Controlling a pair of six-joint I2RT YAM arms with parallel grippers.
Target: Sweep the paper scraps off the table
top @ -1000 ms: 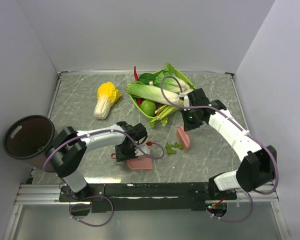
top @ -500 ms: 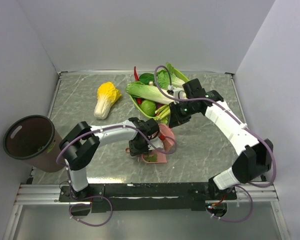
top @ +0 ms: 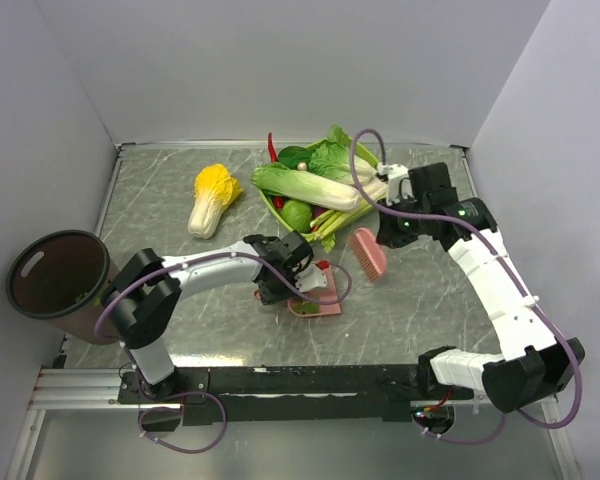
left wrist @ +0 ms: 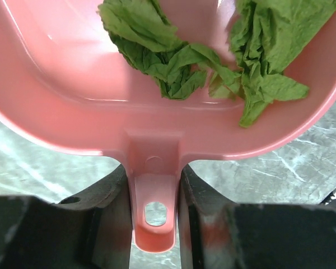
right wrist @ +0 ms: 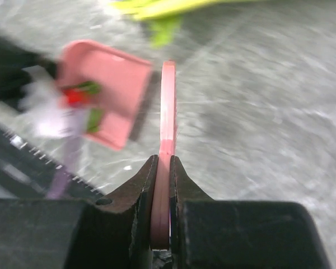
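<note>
Right end effector (right wrist: pixel 162 165) has lifted its pinched brush (right wrist: pixel 168 106) up away from the dustpan.
Left end effector (left wrist: pixel 154 190) pinches the dustpan (left wrist: pixel 73 101) level, retaining paper scraps (left wrist: pixel 173 73).

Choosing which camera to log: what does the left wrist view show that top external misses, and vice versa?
Left wrist only: the hole in the dustpan handle, between the left fingers. Top external only: the brown bin, yellow-and-white cabbage and pink brush. Both: the pink dustpan holding green paper scraps, and the marble table.
</note>
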